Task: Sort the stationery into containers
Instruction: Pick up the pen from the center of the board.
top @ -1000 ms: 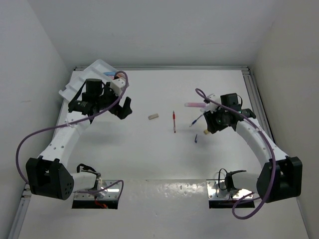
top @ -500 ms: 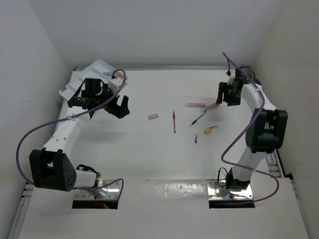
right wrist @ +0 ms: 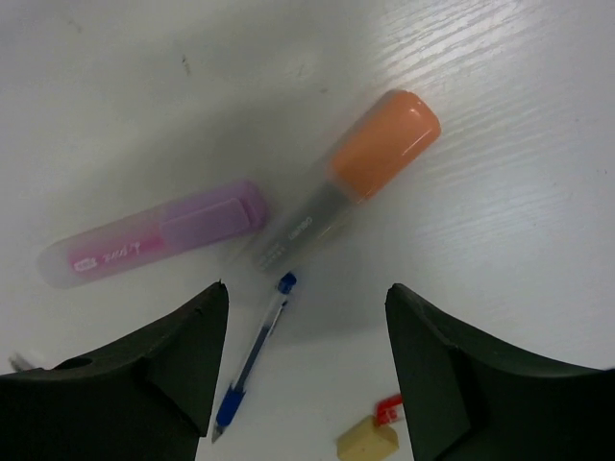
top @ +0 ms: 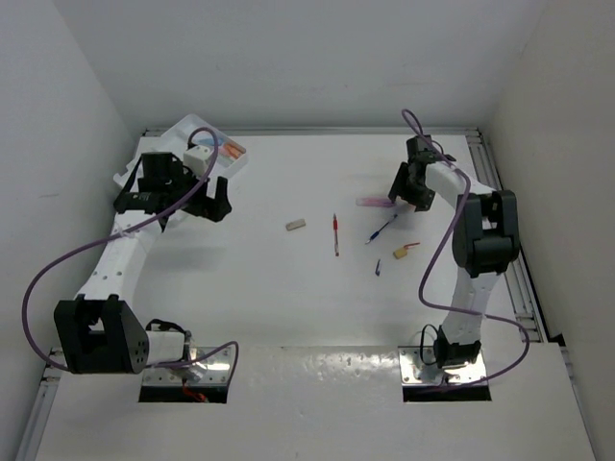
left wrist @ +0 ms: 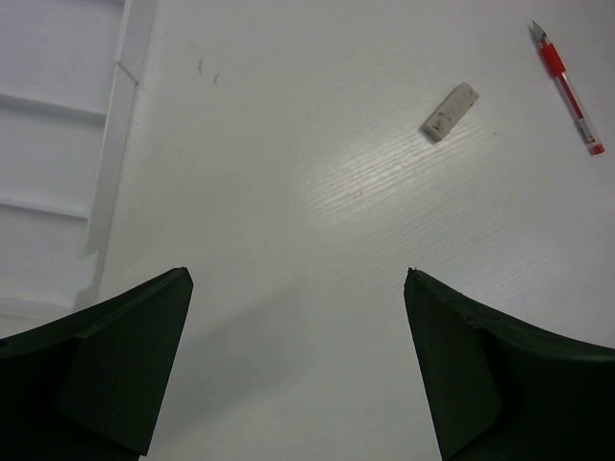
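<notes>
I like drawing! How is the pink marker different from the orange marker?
The pink marker is pink all along; the orange marker has an orange cap and a greyish barrel. In the right wrist view the pink marker lies almost level, the orange marker slants steeply. Both are stubby and lie flat on the table.

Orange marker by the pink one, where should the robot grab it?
Probably on the cap end of the orange marker, straight down from above, jaws across its narrow width. It lies flat and slanted. Nothing lies beside that end, while its grey end is crowded by the pink marker and blue pen.
</notes>
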`<state>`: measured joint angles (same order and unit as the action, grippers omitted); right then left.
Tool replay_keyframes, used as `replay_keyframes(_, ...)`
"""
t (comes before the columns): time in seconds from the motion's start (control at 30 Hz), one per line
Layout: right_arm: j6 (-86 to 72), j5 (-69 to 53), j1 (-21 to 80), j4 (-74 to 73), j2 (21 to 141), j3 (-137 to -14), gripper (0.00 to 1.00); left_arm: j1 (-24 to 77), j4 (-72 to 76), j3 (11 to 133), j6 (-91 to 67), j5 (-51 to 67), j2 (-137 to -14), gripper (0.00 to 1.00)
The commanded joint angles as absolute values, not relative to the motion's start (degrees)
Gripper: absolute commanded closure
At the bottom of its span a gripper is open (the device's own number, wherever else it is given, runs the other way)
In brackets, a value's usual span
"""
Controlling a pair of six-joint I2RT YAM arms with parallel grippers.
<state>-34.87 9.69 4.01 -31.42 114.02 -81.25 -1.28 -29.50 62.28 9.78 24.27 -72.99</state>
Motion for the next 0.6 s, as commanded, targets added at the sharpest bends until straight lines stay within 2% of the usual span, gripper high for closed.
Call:
replay_keyframes(0.0,-38.8,17.5,3.5,-29.4,115.2,-84.2,0.34,-2.8,-28.0,61.6,8.5,26.0,-71.6,0.01)
replay_keyframes(0.57,-39.3,17.5,3.1,-29.4,123.7,-89.6,0.37,-5.8,-27.3,64.3,8.3,27.2,-76.2,0.01)
